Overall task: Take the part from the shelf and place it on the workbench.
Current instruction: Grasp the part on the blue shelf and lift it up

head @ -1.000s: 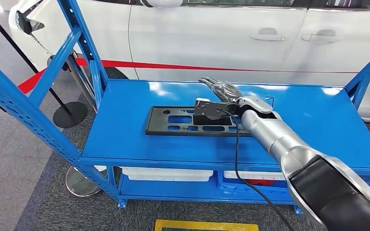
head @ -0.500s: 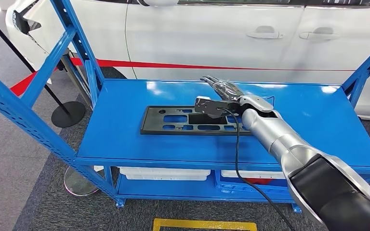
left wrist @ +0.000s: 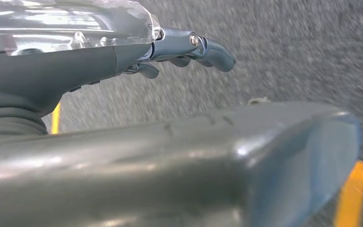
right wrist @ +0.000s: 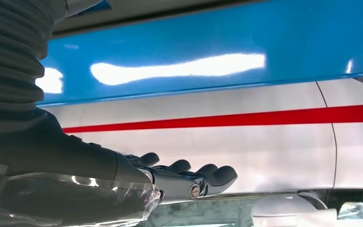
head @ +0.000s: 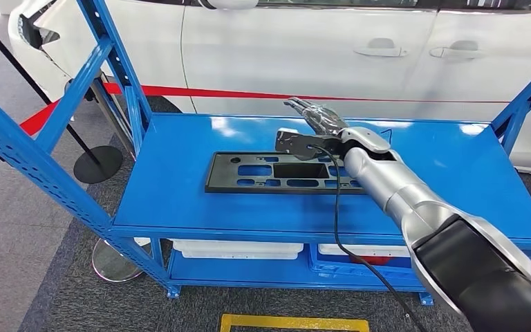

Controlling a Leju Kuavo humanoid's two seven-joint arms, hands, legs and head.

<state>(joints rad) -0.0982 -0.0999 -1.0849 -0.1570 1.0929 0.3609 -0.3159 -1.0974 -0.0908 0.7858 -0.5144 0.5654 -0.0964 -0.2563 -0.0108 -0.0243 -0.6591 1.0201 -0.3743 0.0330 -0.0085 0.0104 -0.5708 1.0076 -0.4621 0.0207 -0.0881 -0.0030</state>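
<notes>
Part (head: 276,173): flat black slotted plate, lying flat on the blue shelf (head: 180,187) top deck, just below and on the near side of the right robot hand (head: 318,121). Right robot hand is released: fingers (right wrist: 208,177) straight, side by side, holding nothing, hovering above the far right end of the part, not touching it as far as the head view shows. Wrist camera block sits over the part's right end, black cable (head: 337,221) hanging down from it past the shelf's front edge. Beyond the fingertips: white car (head: 304,48) behind a red barrier tape. Below the deck: white bins (head: 235,249) on the lower level. Left robot hand (left wrist: 189,47) hangs over dark carpet, fingers slightly curled, apart, holding nothing.
</notes>
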